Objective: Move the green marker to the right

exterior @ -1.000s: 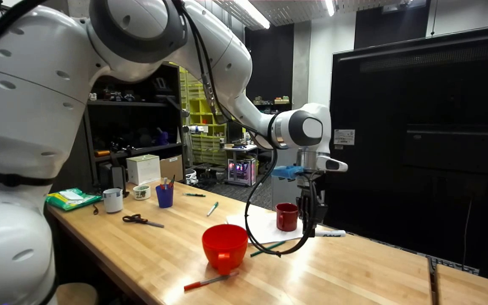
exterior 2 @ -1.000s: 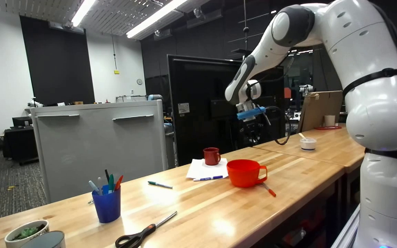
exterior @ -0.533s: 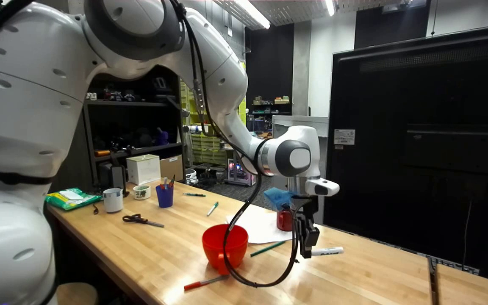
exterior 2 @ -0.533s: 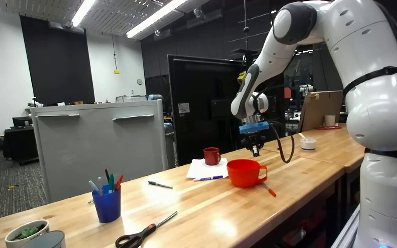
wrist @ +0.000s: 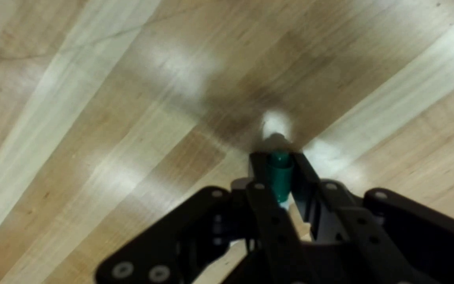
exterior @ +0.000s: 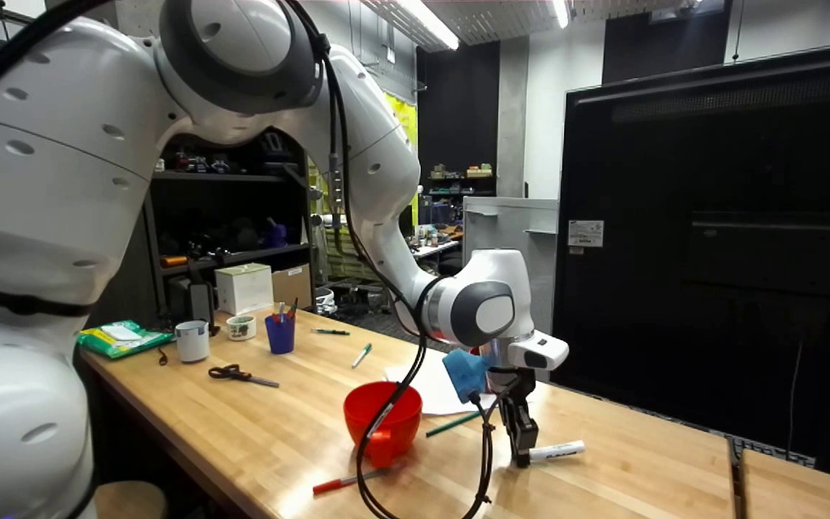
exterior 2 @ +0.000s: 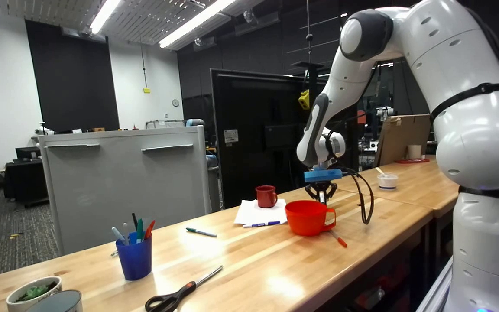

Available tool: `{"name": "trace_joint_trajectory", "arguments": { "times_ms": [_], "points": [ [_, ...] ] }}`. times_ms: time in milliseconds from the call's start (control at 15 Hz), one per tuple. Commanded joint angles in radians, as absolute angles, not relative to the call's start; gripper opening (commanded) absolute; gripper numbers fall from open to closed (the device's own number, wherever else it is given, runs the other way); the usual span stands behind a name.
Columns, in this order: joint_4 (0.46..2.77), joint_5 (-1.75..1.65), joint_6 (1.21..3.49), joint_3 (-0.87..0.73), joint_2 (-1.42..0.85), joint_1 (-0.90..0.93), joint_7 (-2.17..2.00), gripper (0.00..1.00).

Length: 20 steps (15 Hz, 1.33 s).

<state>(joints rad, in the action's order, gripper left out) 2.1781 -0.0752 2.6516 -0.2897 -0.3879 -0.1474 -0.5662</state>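
Note:
The green marker, with a green cap and a white barrel, is held in my gripper (wrist: 277,157). In the wrist view its cap (wrist: 280,177) sits between the two fingertips, with a finger on each side. In an exterior view its white barrel (exterior: 558,451) sticks out to the right of the fingers (exterior: 521,455). In an exterior view my gripper (exterior 2: 322,200) is behind the red bowl, the marker (exterior 2: 322,197) seen nearly end-on. The marker is at or just above the table; I cannot tell whether it touches.
The red bowl (exterior: 383,418) stands left of the gripper, a red pen (exterior: 346,481) beside it. A dark red mug (exterior 2: 266,196) stands on white paper (exterior 2: 249,213). Another marker (exterior 2: 261,224) lies at the paper's edge. A greenish pen (exterior 2: 201,232), blue cup (exterior 2: 138,258) and scissors (exterior 2: 180,294) are farther off.
My gripper has come down close to the table, carrying the green marker with it. The objects on the table have not moved.

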Motion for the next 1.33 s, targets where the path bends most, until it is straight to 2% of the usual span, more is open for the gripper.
{"name": "trace_joint_trajectory", "arguments": {
  "times_ms": [0,67,133,267,667,800,1267],
  "points": [
    [2.219,-0.057,2.704,-0.315,-0.376,-0.12,-0.572,0.05],
    [2.218,-0.058,2.709,-0.318,-0.378,-0.117,-0.572,0.45],
    [2.218,-0.066,2.71,-0.324,-0.376,-0.11,-0.576,0.46],
    [2.218,-0.069,2.71,-0.328,-0.373,-0.103,-0.576,0.55],
    [2.216,-0.101,2.726,-0.347,-0.357,-0.055,-0.577,0.97],
    [2.202,-0.121,2.712,-0.352,-0.341,-0.034,-0.557,1.0],
    [2.124,-0.168,2.573,-0.303,-0.189,-0.034,-0.415,1.0]
  ]
}}
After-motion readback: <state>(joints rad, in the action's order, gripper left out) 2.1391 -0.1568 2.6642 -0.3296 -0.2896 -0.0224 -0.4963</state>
